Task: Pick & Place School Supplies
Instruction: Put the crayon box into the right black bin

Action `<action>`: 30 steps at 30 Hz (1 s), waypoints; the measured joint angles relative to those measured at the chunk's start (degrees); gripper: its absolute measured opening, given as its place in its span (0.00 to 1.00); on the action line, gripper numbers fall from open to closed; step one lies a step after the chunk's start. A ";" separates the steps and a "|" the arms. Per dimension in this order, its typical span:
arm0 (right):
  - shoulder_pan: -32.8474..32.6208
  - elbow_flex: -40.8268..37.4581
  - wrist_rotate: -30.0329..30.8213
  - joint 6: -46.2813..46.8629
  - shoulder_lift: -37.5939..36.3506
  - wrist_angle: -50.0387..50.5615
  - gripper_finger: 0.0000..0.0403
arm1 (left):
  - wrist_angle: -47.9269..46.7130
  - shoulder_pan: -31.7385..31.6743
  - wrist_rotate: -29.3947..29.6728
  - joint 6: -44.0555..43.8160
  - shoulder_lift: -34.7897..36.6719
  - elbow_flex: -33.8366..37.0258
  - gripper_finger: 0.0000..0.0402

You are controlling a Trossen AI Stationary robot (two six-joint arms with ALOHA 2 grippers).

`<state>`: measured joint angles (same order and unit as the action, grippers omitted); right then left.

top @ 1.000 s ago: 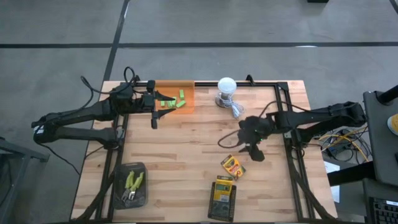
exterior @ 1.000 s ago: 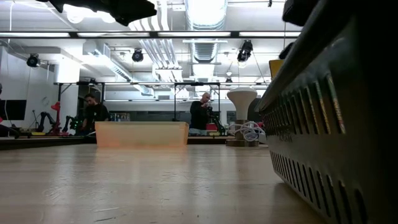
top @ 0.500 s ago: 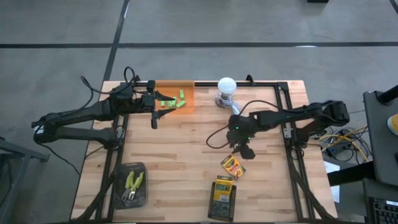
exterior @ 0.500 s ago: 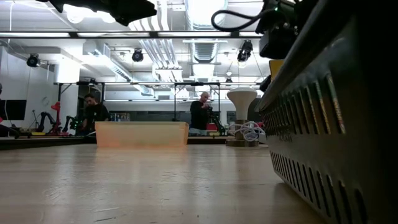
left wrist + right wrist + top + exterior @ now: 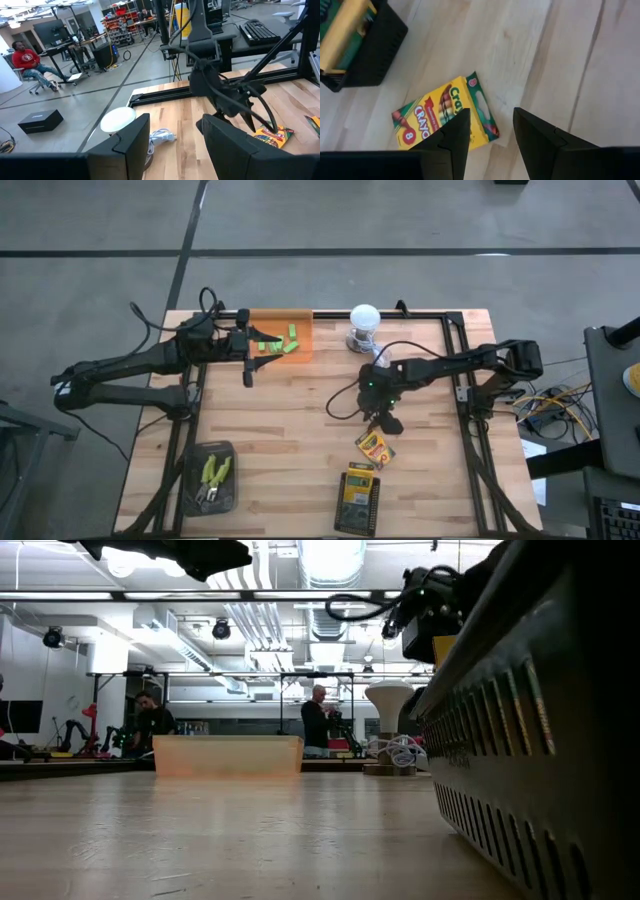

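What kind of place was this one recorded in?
Probably a robotics lab or workshop: a wooden table on a concrete floor, exposed ceiling ducts, other workbenches with equipment, and people working behind.

Both arms [image 5: 140,365] reach inward over the table, jaws parted.

Bare wood all around the loose crayon box [image 5: 374,446] toward the table's middle; black basket [image 5: 357,498] close on the near side, right gripper [image 5: 384,423] open just above.
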<state>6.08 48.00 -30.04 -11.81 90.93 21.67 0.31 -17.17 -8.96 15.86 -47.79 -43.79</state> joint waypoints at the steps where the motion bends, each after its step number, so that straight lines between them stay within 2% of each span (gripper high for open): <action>1: -0.01 -0.03 -0.34 -0.18 0.78 -0.29 0.36 | 0.03 0.00 0.01 0.00 0.00 0.00 0.47; 14: -0.02 -0.33 -1.70 -3.48 4.87 -1.14 0.35 | -0.02 0.02 0.01 0.00 0.02 0.00 0.47; 30: -0.08 -1.74 -1.47 -3.35 4.93 -1.20 0.32 | 0.01 0.02 -0.01 0.00 0.00 0.00 0.47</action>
<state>6.00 46.26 -31.51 -15.16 95.85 20.47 0.32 -17.15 -8.97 15.86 -47.79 -43.79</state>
